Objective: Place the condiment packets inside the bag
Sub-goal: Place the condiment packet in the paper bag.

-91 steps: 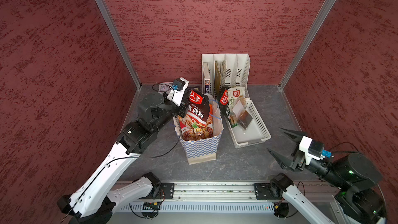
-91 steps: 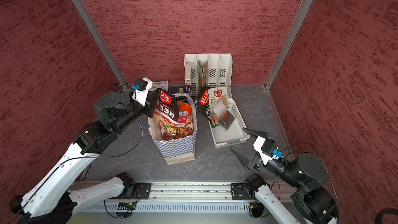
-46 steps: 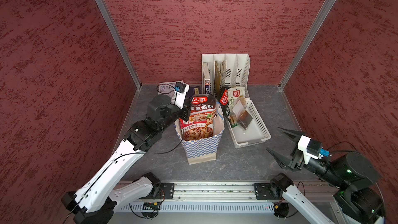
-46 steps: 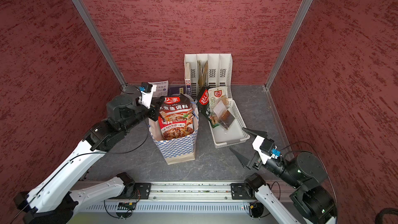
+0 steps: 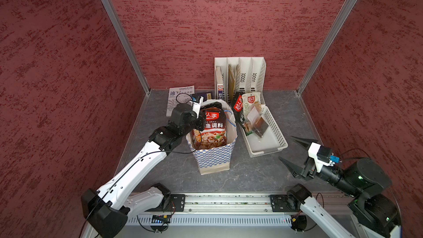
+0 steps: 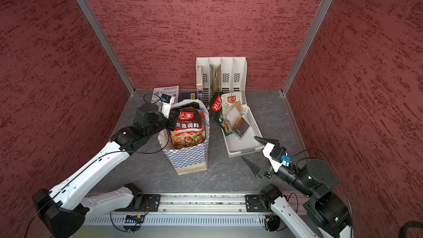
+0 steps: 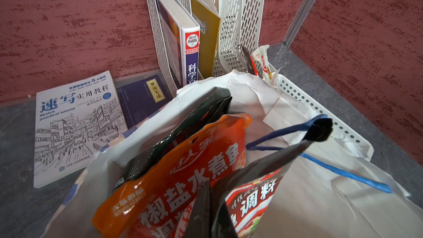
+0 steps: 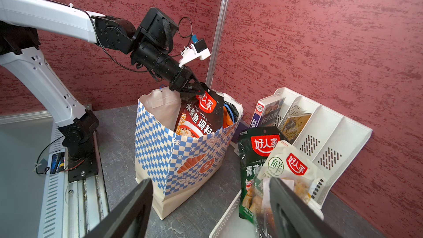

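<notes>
As it hangs from the left gripper, held packet: upright, long axis vertical, lower half below the rim of the bag, top edge above it.
Left gripper: pressed together on the packet's top corner, at the side of the bag nearest the left arm; the way in looks to be straight down.
Bag: stands near the middle of the bench, mouth open; an orange packet and a black packet sit beyond the held one, and a blue cord handle crosses the mouth beside it.
Remaining packets: a dark green packet and a white packet lean at the far end of the basket, long axes along it, just right of the bag.
Right gripper: jaws spread, empty, near the basket's front end; the nearer arm for those.
Room: open bench along the front edge; the file rack and a sketch book crowd the far edge.
</notes>
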`<act>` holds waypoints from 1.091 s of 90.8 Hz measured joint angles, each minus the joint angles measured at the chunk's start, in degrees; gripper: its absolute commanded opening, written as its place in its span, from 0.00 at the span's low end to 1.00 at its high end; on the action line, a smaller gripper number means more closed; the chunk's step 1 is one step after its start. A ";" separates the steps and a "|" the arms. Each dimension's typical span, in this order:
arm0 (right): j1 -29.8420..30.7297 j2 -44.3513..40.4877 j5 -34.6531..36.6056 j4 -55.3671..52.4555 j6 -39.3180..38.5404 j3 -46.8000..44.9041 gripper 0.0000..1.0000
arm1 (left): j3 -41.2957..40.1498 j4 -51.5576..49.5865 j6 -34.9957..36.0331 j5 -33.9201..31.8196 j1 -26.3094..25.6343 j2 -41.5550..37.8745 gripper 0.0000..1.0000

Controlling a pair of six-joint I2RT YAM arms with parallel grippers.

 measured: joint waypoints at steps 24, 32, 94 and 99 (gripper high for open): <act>0.00 -0.02 0.00 0.11 -0.04 -0.17 0.84 | -4.24 8.11 -0.68 0.74 1.07 3.45 0.00; 0.00 -0.04 0.00 0.74 -0.02 -1.14 0.84 | -6.62 10.49 -0.22 0.87 1.18 4.48 0.00; -0.07 33.68 22.03 13.38 14.86 -9.42 0.97 | -7.91 12.15 -2.49 1.25 1.22 4.17 0.69; -0.35 39.69 23.67 13.94 16.22 -8.48 0.98 | -7.61 11.76 -2.54 1.84 1.20 2.38 0.78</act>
